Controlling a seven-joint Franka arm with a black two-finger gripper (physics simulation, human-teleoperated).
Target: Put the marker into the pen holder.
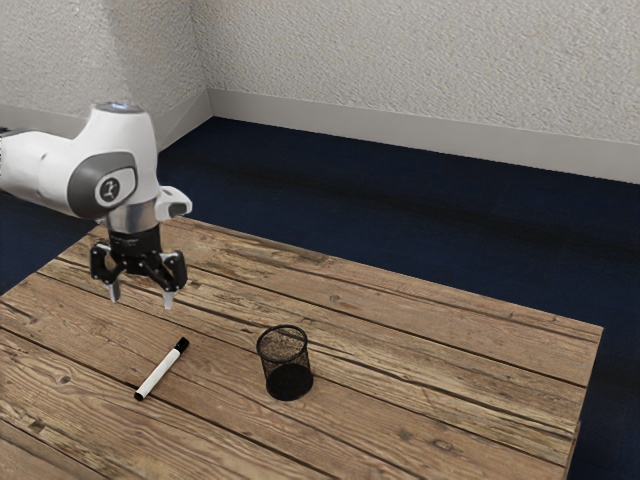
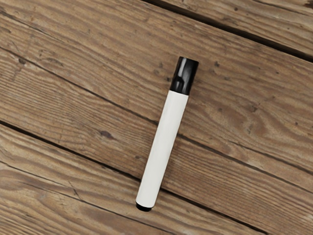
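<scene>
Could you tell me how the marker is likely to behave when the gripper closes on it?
The marker looks stiff, a straight barrel that should hardly bend. Its smooth, rounded sides suggest it could roll on the table if one finger nudges it first. With its slim body, it is probably light to lift.

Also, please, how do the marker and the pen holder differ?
The marker lies on its side; the pen holder stands upright. The marker is solid, white with black ends; the pen holder is black see-through mesh. The marker is slim; the pen holder is wide. Both rest on the wooden table.
</scene>
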